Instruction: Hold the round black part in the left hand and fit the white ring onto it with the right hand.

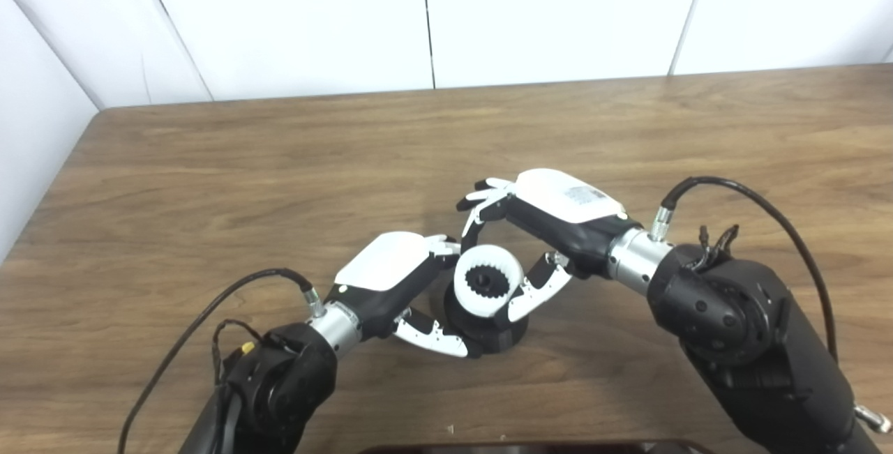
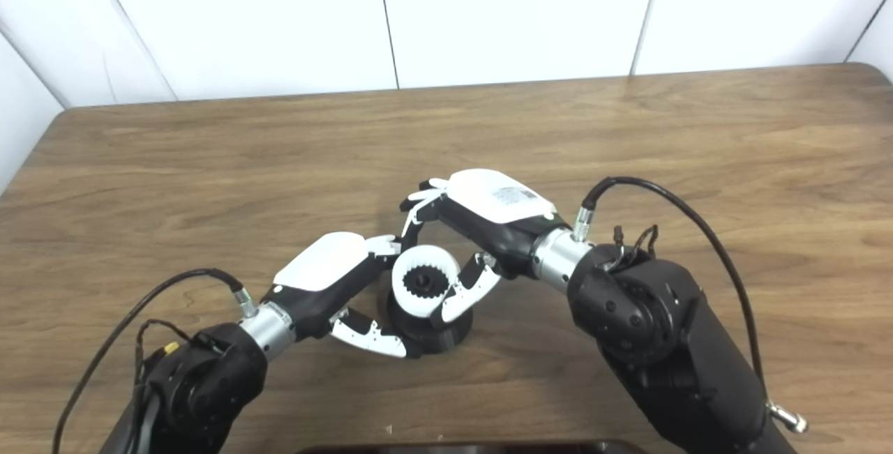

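Observation:
The round black part (image 1: 492, 332) stands on the wooden table (image 1: 279, 182) near the front middle. Around its base my left hand (image 1: 401, 280) is shut, thumb low at the front. A white toothed ring (image 1: 487, 281) sits on top of the black part, tilted toward me, with a black toothed hub showing in its middle. My right hand (image 1: 541, 220) is part open around the ring, fingers (image 1: 481, 203) curled by its far rim and thumb (image 1: 534, 293) beside its near right side. In the right eye view the ring (image 2: 425, 280) and black part (image 2: 432, 332) appear between both hands.
White wall panels (image 1: 425, 14) close off the back and left of the table. A dark object's edge (image 1: 530, 447) shows at the bottom of the picture. Cables loop from both forearms, the right one (image 1: 760, 210) arching high.

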Controlling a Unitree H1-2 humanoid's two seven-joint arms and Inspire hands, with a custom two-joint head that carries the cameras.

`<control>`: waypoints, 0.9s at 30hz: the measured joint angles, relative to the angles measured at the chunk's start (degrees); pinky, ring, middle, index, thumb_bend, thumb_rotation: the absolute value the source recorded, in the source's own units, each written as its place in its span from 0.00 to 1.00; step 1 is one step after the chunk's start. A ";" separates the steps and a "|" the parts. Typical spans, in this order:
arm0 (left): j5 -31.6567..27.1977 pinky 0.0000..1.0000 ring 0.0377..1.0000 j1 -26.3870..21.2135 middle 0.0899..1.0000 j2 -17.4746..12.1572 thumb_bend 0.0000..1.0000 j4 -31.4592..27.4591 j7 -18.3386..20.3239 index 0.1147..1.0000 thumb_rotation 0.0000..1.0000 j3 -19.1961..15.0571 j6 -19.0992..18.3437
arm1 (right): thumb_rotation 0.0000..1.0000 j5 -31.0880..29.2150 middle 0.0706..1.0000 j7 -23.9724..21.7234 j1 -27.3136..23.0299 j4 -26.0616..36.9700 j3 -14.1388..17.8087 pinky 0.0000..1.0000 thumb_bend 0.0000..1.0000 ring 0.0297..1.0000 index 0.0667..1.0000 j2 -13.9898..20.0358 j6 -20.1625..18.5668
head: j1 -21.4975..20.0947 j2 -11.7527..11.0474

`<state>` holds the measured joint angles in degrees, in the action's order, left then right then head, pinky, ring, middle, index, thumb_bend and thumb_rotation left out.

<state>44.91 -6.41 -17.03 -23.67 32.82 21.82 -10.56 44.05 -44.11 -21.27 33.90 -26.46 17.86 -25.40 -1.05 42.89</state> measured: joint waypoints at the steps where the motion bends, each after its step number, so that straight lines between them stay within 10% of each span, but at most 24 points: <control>1: 0.00 0.81 0.93 -0.01 0.86 0.00 0.65 -0.04 0.11 0.71 0.46 -0.02 0.00 | 0.17 0.01 0.86 -0.04 0.00 0.00 -0.11 0.86 0.52 0.96 0.46 -0.03 0.00 | 0.00 -0.09; 27: -0.26 0.80 0.93 -0.35 0.85 0.07 0.65 -0.41 1.30 0.71 0.45 -0.18 -0.20 | 0.16 -1.61 0.87 -0.77 -0.03 -0.72 -0.63 0.84 0.52 0.96 0.46 -0.22 1.64 | 0.26 -0.26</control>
<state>44.65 -6.76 -16.96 -24.08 34.12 21.64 -10.77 42.43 -44.88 -21.30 33.18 -27.09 17.64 -23.76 -0.79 42.63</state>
